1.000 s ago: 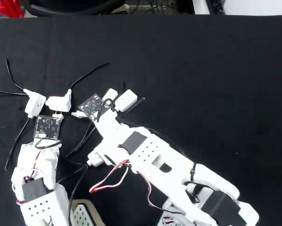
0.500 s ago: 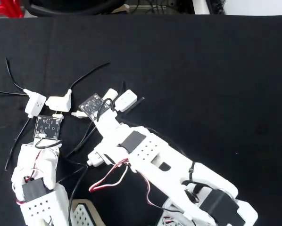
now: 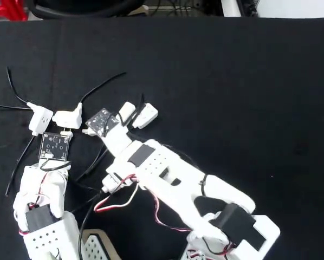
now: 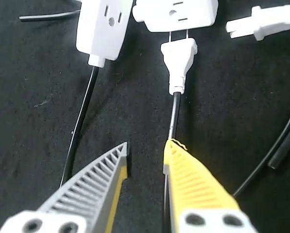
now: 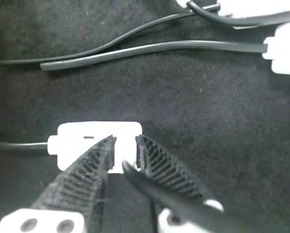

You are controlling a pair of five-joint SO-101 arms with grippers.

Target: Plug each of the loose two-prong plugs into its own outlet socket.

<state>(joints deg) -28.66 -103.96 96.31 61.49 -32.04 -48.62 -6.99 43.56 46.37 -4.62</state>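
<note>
In the left wrist view a white two-prong plug (image 4: 180, 56) has its prongs in a white socket (image 4: 176, 12), with some prong still showing. A second socket (image 4: 104, 24) lies beside it with nothing in it. A loose plug (image 4: 261, 22) lies farther off. My left gripper (image 4: 145, 155) is open just behind the plugged cable. My right gripper (image 5: 124, 155) has its fingers pressed on a white connector (image 5: 87, 138) with a cable at one end; I cannot tell whether it is a plug or a socket. From above, the right arm (image 3: 151, 168) ends by the loose plug (image 3: 88, 130).
Two more white sockets (image 3: 127, 110) (image 3: 146, 115) lie just past the right arm's tip. Thin black cables (image 3: 99, 85) fan out over the black cloth (image 3: 232, 97) at the left. The right half of the table holds nothing but the arm.
The right arm has swung a little to the left. The white socket at its tip has shifted and turned slightly. The left arm has not moved.
</note>
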